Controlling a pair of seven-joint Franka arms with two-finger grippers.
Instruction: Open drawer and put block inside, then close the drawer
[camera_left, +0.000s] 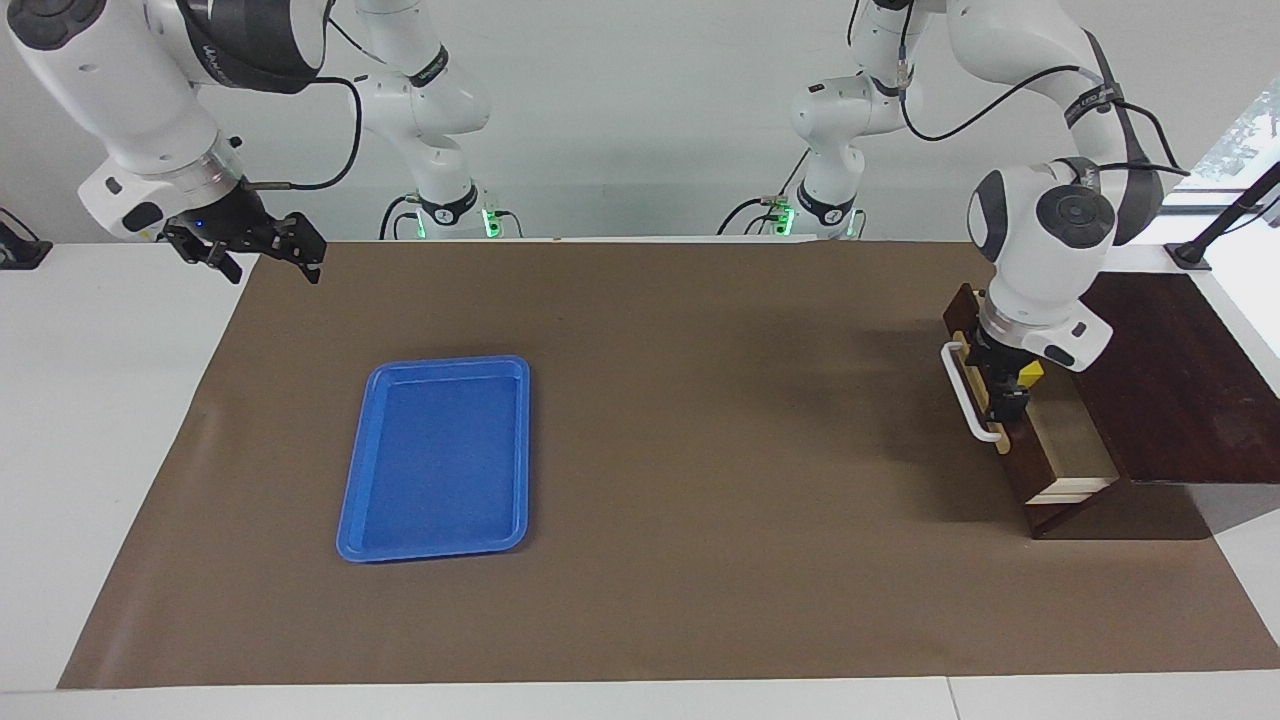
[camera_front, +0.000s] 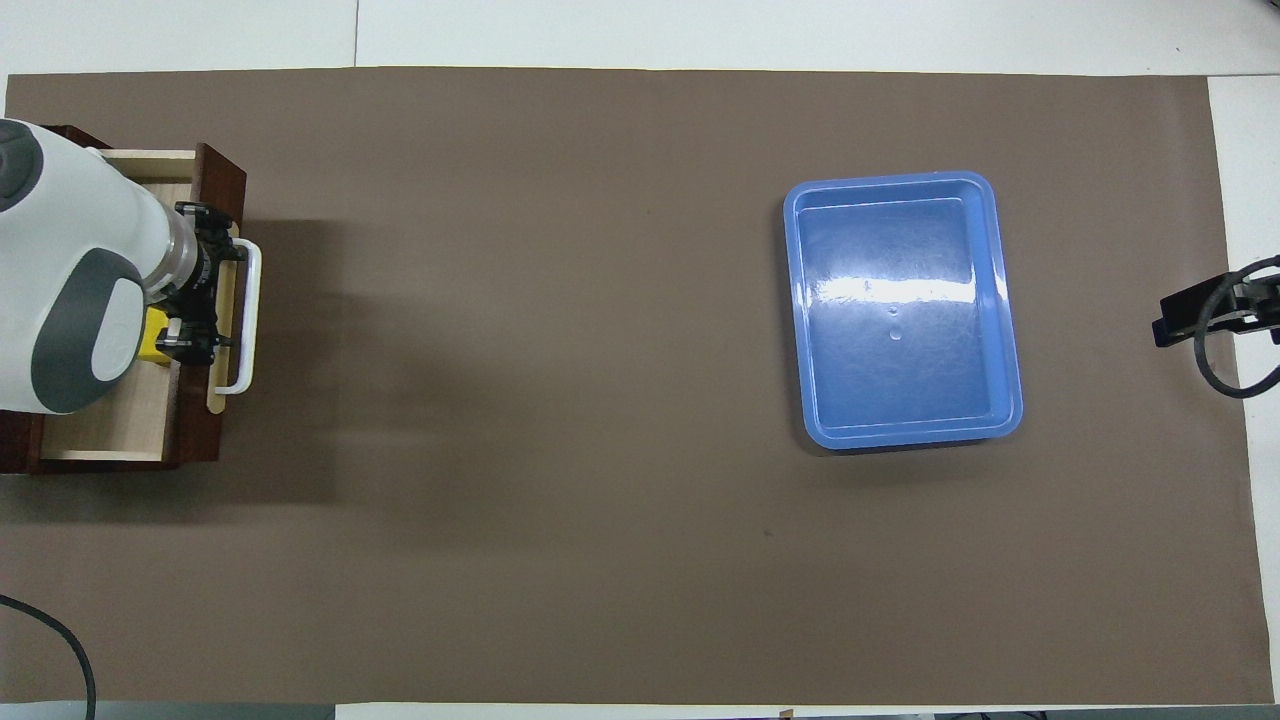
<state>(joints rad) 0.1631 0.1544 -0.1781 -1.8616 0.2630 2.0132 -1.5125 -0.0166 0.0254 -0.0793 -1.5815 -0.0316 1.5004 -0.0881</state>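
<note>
The drawer (camera_left: 1070, 445) stands pulled out of the dark wooden cabinet (camera_left: 1180, 380) at the left arm's end of the table, and its pale interior shows. Its white bar handle (camera_left: 965, 392) faces the table's middle. My left gripper (camera_left: 1008, 400) hangs low over the open drawer, just inside the drawer front. The yellow block (camera_left: 1031, 372) sits right beside it, over the drawer's interior; it is not gripped but lying loose. In the overhead view the block (camera_front: 152, 336) peeks out from under the left arm, next to the gripper (camera_front: 195, 290). My right gripper (camera_left: 270, 262) waits open and empty, raised at the right arm's end.
A flat blue tray (camera_left: 440, 455) lies empty on the brown mat (camera_left: 700, 450), toward the right arm's end; it also shows in the overhead view (camera_front: 800, 300). The right gripper's tip (camera_front: 1170, 328) shows at the mat's edge there.
</note>
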